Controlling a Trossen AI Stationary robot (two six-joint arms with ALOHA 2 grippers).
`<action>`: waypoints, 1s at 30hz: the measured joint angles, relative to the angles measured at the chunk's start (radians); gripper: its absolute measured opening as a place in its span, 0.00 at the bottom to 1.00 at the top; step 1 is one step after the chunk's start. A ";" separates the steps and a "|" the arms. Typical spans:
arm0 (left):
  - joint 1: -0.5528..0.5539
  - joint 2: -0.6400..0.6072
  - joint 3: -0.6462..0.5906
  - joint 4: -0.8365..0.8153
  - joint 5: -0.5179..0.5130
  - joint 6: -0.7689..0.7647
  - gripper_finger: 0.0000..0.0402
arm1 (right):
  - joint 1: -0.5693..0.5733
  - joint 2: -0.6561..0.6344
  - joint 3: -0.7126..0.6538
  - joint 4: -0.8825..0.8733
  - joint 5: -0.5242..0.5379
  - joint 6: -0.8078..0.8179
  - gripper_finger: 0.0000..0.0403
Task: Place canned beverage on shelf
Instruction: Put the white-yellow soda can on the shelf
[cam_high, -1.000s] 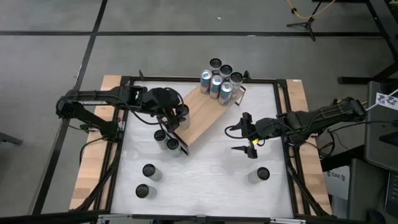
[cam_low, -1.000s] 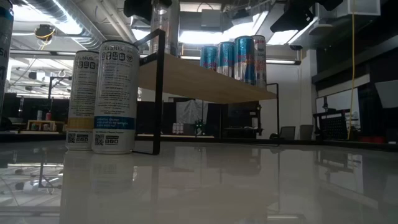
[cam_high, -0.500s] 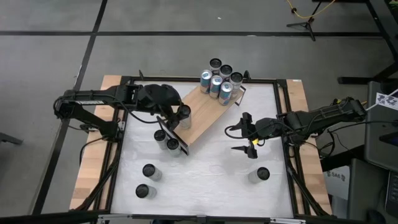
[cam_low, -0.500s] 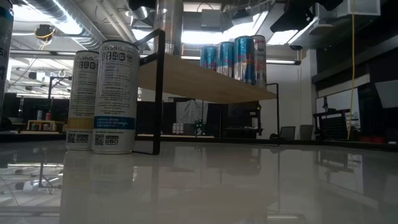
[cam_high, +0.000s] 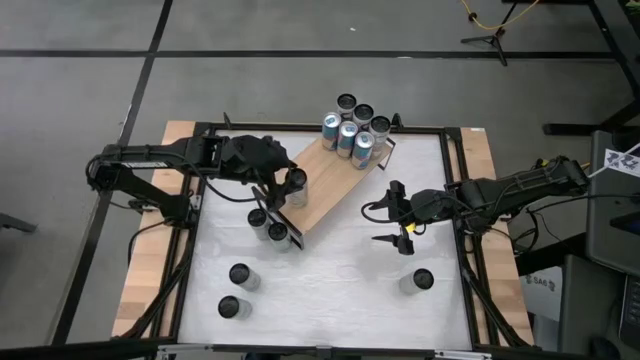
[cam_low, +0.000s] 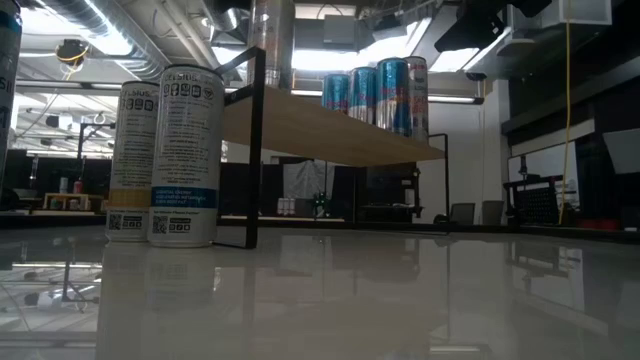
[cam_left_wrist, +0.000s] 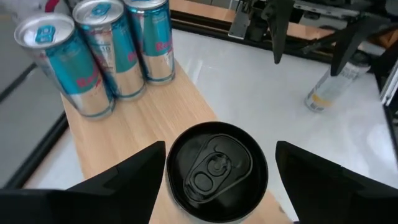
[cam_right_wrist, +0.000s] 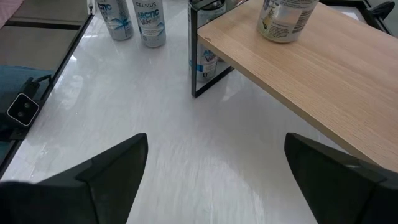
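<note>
Fingers (cam_left_wrist: 134, 177) of the left gripper (cam_left_wrist: 217, 180) stand spread on either side of a black-topped silver can (cam_left_wrist: 216, 171), upright on the long light-brown wooden shelf (cam_high: 330, 180); whether they touch it is unclear. The shelf runs diagonally across the white counter (cam_high: 340, 270), its far end holding a cluster of blue-and-silver cans (cam_high: 352, 128). The right gripper (cam_high: 398, 225) hangs with fingers spread beside the shelf. Two pale cans (cam_low: 165, 155) partly hide the shelf's black frame in the low view.
</note>
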 joint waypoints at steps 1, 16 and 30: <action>0.000 0.000 0.000 0.000 0.000 0.022 0.74 | 0.000 0.000 0.000 0.000 0.000 0.000 0.93; 0.000 0.000 0.000 -0.010 0.008 0.148 0.74 | 0.000 0.000 0.000 0.000 0.000 0.000 0.93; 0.000 0.000 0.000 0.013 0.001 0.148 0.74 | 0.000 0.000 0.000 0.000 0.000 0.000 0.93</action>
